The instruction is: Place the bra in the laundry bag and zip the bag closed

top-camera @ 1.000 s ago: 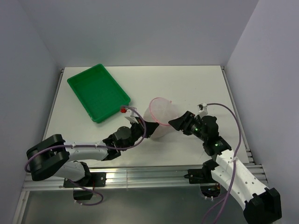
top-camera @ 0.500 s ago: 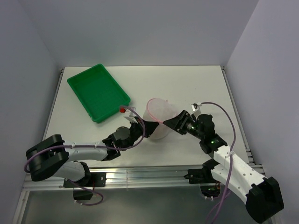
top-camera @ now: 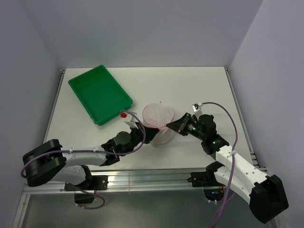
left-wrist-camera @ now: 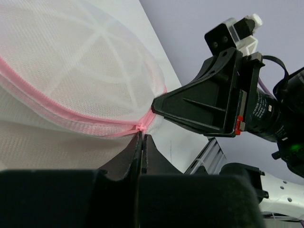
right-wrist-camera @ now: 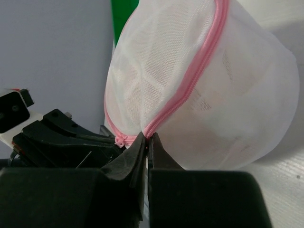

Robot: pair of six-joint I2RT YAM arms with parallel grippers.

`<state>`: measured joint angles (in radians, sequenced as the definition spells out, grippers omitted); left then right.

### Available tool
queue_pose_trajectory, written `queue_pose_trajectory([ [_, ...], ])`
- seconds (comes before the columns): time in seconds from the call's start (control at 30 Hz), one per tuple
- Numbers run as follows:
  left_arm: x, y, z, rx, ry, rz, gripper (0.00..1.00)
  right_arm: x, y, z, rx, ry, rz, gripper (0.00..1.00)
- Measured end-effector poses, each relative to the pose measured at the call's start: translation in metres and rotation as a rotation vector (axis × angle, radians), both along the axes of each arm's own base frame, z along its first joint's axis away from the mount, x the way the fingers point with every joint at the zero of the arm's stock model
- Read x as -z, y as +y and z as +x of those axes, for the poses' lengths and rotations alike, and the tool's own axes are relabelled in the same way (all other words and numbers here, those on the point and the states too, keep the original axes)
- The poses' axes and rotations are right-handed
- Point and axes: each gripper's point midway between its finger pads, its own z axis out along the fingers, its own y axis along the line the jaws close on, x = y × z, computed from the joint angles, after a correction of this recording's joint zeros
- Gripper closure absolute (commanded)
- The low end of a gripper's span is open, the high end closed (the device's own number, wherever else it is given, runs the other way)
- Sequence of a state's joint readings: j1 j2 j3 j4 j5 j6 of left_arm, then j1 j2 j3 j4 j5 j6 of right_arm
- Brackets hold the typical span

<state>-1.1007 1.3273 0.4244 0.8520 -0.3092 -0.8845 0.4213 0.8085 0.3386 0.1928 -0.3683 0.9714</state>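
Laundry bag [top-camera: 159, 118] sits between left hand [top-camera: 150, 135] and right hand [top-camera: 168, 127], zip [right-wrist-camera: 190, 81] pinched.

A flat white rectangular table [top-camera: 199, 85] carries everything, with pale walls along its far side and both flanks. A shallow rectangular green plastic tray [top-camera: 99, 93] lies directly on the far left part of the surface, turned at a slant to the table's edges. To the right of the tray and nearer the front, just off the tray's near right corner, sits a round white see-through mesh laundry bag [top-camera: 159, 121] with a pink zip running around it. It is held up over the tabletop by the two grippers and casts a soft shadow there. Well in front of the tray, a bare aluminium rail [top-camera: 152, 176] runs along the table's near edge.
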Motion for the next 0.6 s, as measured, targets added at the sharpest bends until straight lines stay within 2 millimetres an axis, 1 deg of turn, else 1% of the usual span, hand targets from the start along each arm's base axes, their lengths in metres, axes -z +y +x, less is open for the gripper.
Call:
queue_pose_trajectory([
  [0.07, 0.0, 0.005, -0.002, -0.002, 0.0, 0.008, 1.0, 0.001, 0.001, 0.002, -0.015, -0.007, -0.025, 1.0],
  [0.1, 0.0, 0.011, -0.003, -0.012, 0.0, 0.012, 1.0, 0.001, -0.002, 0.005, -0.01, -0.015, -0.039, 1.0],
  [0.17, -0.002, 0.023, -0.003, -0.041, -0.003, 0.018, 1.0, 0.005, -0.014, 0.017, 0.022, -0.024, -0.071, 1.0],
  [0.2, 0.002, 0.028, -0.003, -0.055, 0.003, 0.032, 1.0, 0.008, -0.022, 0.024, 0.035, -0.02, -0.084, 1.0],
  [0.23, -0.004, 0.035, -0.003, -0.071, -0.003, 0.023, 1.0, 0.013, -0.029, 0.03, 0.054, -0.015, -0.097, 1.0],
  [0.27, -0.005, 0.04, -0.003, -0.083, -0.004, 0.024, 1.0, 0.018, -0.037, 0.035, 0.065, -0.003, -0.108, 1.0],
  [0.3, -0.004, 0.045, -0.004, -0.092, -0.002, 0.031, 1.0, 0.021, -0.039, 0.037, 0.059, 0.004, -0.114, 1.0],
  [0.37, -0.003, 0.054, -0.004, -0.112, 0.001, 0.045, 1.0, 0.025, -0.036, 0.042, 0.007, 0.032, -0.116, 1.0],
  [0.47, 0.0, 0.062, -0.003, -0.137, -0.003, 0.07, 1.0, 0.019, -0.024, 0.053, -0.078, 0.029, -0.103, 1.0],
  [0.53, 0.001, 0.063, -0.002, -0.143, -0.004, 0.077, 1.0, 0.015, -0.017, 0.062, -0.113, 0.023, -0.093, 1.0],
  [0.57, 0.002, 0.063, -0.001, -0.144, -0.003, 0.082, 1.0, 0.014, -0.016, 0.066, -0.122, 0.026, -0.091, 0.96],
  [0.6, 0.004, 0.062, -0.001, -0.143, -0.002, 0.084, 1.0, 0.013, -0.015, 0.069, -0.126, 0.027, -0.09, 0.88],
])
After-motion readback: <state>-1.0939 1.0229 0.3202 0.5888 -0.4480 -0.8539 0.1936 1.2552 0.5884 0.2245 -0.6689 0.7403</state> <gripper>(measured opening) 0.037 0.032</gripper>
